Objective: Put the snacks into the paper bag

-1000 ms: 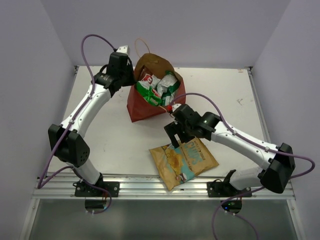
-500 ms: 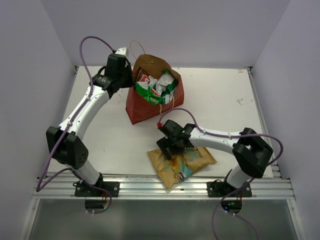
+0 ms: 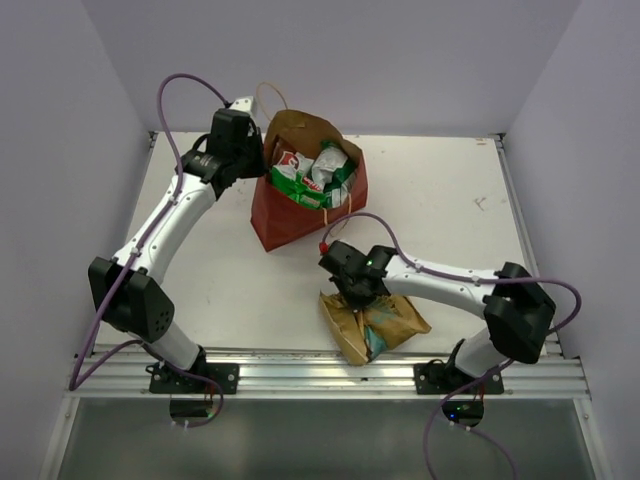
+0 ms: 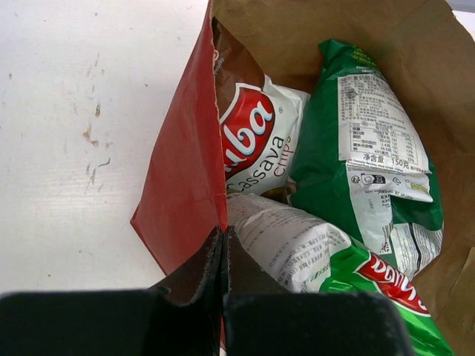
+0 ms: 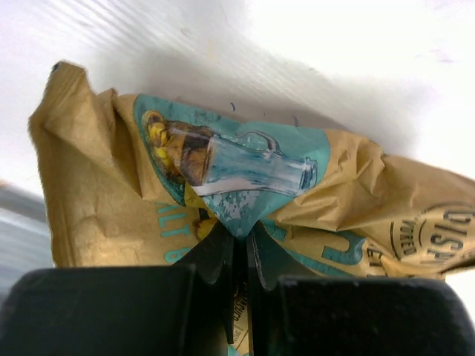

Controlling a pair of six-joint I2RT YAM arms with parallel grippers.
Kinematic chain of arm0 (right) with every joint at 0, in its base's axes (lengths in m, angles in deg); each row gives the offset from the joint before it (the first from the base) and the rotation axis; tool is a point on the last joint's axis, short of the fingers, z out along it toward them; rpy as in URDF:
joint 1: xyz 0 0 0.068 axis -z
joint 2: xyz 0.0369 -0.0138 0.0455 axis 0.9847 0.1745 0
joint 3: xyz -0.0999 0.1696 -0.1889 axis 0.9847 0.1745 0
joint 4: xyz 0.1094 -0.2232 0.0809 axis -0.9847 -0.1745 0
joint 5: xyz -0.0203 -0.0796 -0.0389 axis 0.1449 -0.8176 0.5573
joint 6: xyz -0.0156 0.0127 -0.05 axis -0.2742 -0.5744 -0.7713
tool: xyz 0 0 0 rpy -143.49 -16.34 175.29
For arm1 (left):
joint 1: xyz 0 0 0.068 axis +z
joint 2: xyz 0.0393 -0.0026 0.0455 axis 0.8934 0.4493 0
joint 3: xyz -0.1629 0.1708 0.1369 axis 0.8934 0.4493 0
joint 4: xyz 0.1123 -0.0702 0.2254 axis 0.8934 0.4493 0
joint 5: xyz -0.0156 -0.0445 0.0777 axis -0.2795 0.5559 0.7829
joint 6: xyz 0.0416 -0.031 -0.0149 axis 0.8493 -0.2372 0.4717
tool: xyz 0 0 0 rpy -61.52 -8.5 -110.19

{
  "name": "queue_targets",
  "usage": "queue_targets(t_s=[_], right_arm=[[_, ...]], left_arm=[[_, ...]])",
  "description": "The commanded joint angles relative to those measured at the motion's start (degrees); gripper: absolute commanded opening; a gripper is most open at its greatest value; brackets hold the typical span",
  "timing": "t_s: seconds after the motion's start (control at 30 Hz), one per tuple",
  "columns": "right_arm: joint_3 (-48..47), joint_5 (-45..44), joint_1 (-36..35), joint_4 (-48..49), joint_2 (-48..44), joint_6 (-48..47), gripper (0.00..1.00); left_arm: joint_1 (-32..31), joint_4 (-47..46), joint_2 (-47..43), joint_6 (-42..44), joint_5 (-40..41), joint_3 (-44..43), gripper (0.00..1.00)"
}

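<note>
Since the right claw (image 5: 237, 236) is pinched almost fully shut on a raised fold in the middle of the tan packet (image 5: 356, 200), the whole lift probably depends on that one small grip. The film is crinkly and the packet is the largest of the four, so it would be wise to rise slowly and straight up until it hangs free of the tabletop (image 3: 440, 190). It lies by the near edge, a little right of the middle, bunched up under the claw.

The paper bag (image 3: 290, 215) sits towards the far edge, left of the middle, with its mouth facing up. The left claw (image 4: 224, 248) is closed on the bag's red rim and holds that side in place. Inside are the cassava packet (image 4: 249, 141), the green packet (image 4: 364, 148) and the white-green packet (image 4: 312, 245), so little room is left. The tan packet should go in narrow end first, over the open side of the mouth, and be let go only once most of it is inside.
</note>
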Motion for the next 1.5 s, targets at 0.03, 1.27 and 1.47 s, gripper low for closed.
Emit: queue_targets(t_s=[0.03, 1.27, 1.47], right_arm=[[-22.9, -5.0, -0.1, -21.7, -11.4, 1.7, 0.00], [-84.7, 27.8, 23.3, 8.7, 34.6, -10.8, 0.02], [-78.8, 26.9, 23.3, -1.5, 34.7, -14.0, 0.00]], left_arm=[[0.4, -2.4, -3.3, 1.4, -2.0, 0.0, 0.00], [0.4, -1.6, -5.0, 1.6, -4.2, 1.3, 0.00], [0.3, -1.7, -5.2, 1.5, -4.2, 1.3, 0.00]])
